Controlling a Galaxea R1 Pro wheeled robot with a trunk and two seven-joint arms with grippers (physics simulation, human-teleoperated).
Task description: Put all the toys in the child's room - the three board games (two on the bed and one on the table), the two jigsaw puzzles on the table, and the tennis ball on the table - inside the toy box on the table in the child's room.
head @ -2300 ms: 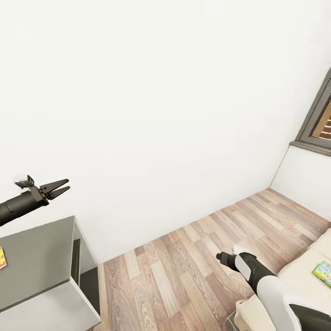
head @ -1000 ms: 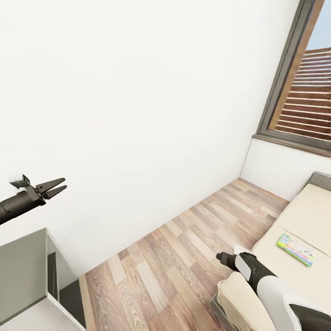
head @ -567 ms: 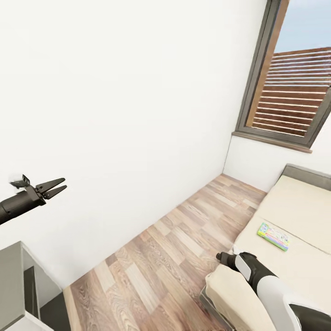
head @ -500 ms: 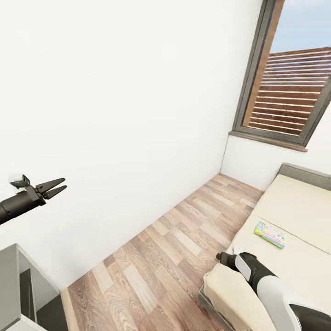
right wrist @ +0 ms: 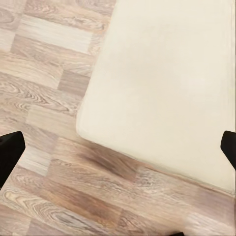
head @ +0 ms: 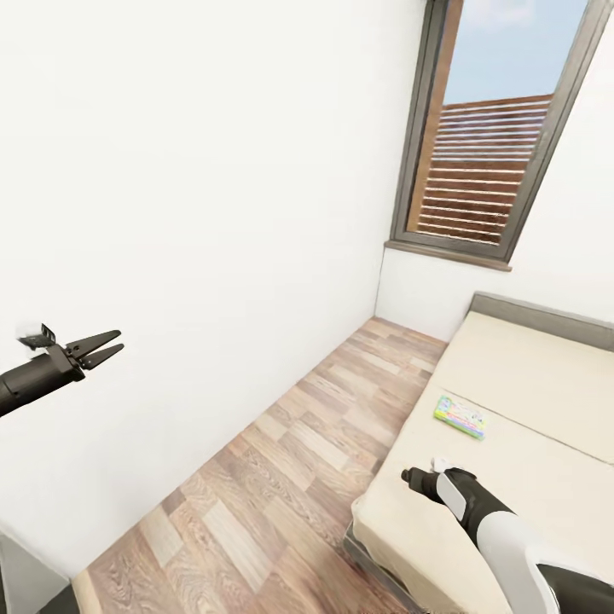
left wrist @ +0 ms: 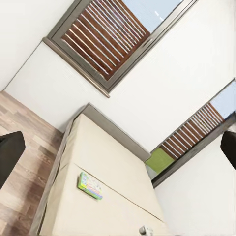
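— Looking from the head: left gripper (head: 107, 345) at mid-left, jaws parted, nothing held. Right gripper (head: 412, 477) lower right; cannot tell its jaws.
— And the game?
— Lying flat on the bed (head: 546, 401), right of centre: one board game (head: 460, 416).
— Left wrist?
— Same board game (left wrist: 90, 186) low on the bed (left wrist: 113, 162), fingertips wide at both edges.
— Right wrist?
— Bed corner (right wrist: 167, 83) over wood floor (right wrist: 54, 147), fingertips wide.

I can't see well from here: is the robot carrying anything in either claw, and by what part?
Nothing. The left gripper is open and empty in mid-air; the right gripper's fingers stand apart above the bed.
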